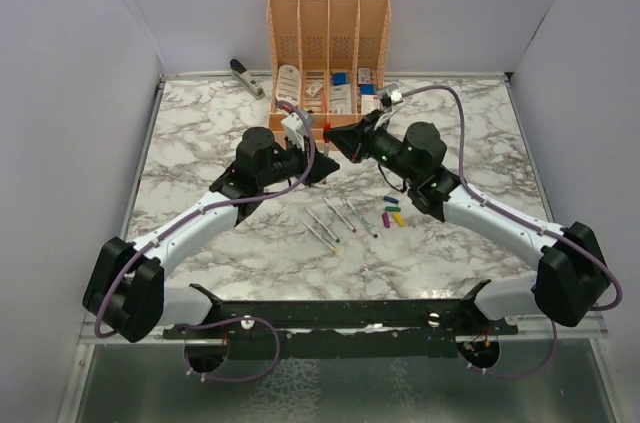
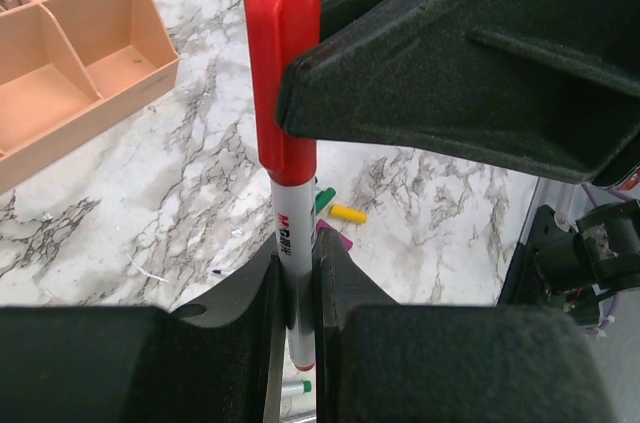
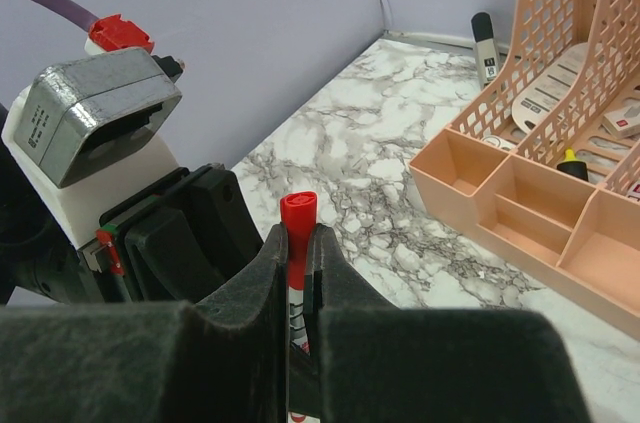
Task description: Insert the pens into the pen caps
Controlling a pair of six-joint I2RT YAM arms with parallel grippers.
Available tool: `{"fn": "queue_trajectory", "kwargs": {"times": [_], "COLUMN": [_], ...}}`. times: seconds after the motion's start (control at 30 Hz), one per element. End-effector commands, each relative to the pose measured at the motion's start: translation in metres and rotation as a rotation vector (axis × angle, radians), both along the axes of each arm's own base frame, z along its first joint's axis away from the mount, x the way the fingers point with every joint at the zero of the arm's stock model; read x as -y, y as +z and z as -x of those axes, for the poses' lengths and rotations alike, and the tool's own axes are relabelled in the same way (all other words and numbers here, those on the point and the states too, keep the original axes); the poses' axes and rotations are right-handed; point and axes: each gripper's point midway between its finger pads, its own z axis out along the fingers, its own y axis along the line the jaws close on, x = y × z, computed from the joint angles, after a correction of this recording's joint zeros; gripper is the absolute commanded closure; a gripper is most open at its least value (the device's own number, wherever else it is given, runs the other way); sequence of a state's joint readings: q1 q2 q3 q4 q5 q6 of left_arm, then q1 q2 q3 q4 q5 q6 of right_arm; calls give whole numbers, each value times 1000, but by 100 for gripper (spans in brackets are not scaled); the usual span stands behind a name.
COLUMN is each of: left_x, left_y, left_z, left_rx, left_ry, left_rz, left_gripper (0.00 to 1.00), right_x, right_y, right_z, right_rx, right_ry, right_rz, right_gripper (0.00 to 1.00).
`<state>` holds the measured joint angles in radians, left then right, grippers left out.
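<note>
Pen in left end effector, red cap w/in right end effector

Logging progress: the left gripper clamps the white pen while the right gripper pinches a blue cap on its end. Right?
The cap is red, not blue; the left wrist view shows it. Otherwise yes: the left gripper clamps the white pen and the right gripper pinches that cap.

Five pens: four on the tabletop, one capped pen wearing the red cap. Four loose caps, one stapler, one peach organizer.
</note>
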<state>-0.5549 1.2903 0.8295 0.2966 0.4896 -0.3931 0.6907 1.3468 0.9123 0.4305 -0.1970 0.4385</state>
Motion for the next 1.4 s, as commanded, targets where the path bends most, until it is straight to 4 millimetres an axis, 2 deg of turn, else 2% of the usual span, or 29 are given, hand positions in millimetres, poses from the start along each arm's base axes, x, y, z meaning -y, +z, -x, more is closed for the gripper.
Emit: {"fn": "queue_trajectory", "kwargs": {"times": [0.0,0.2,0.37,0.5,0.63,0.73,0.87,0.93,1.07,1.13,1.27,1.37], "left_x": [-26,-31,-30,-25,-28,-31,-38,-43,-60,-69,-89,-102], "left_y": [131,121,98,58,18,-5,-31,-44,-74,-88,-120,-148], "left_z": [-32,-37,-38,-30,-20,-14,-14,-18,-31,-38,-53,-56], "left_rx": [379,367,309,191,79,16,-44,-73,-148,-186,-313,-449], "left_ry": [171,186,167,122,117,122,155,185,270,314,384,398], "left_rz": [203,173,135,98,57,23,-38,-89,-228,-303,-416,-456], "left_gripper": [100,100,100,100,100,100,100,100,100,100,100,100], "right_x": [-7,-11,-14,-18,-19,-16,-4,5,29,40,50,58], "right_y": [-118,-119,-108,-78,-33,-3,34,45,53,53,45,42], "right_z": [39,37,32,16,-3,-12,-18,-20,-30,-34,-34,-30], "right_rx": [-297,-305,-283,-219,-118,-46,45,71,57,33,8,12], "right_ry": [136,141,137,84,11,-30,-98,-148,-286,-351,-388,-410], "right_rz": [289,294,280,214,144,113,68,58,44,46,71,56], "right_gripper": [99,99,99,85,70,60,51,39,15,8,7,7]}}
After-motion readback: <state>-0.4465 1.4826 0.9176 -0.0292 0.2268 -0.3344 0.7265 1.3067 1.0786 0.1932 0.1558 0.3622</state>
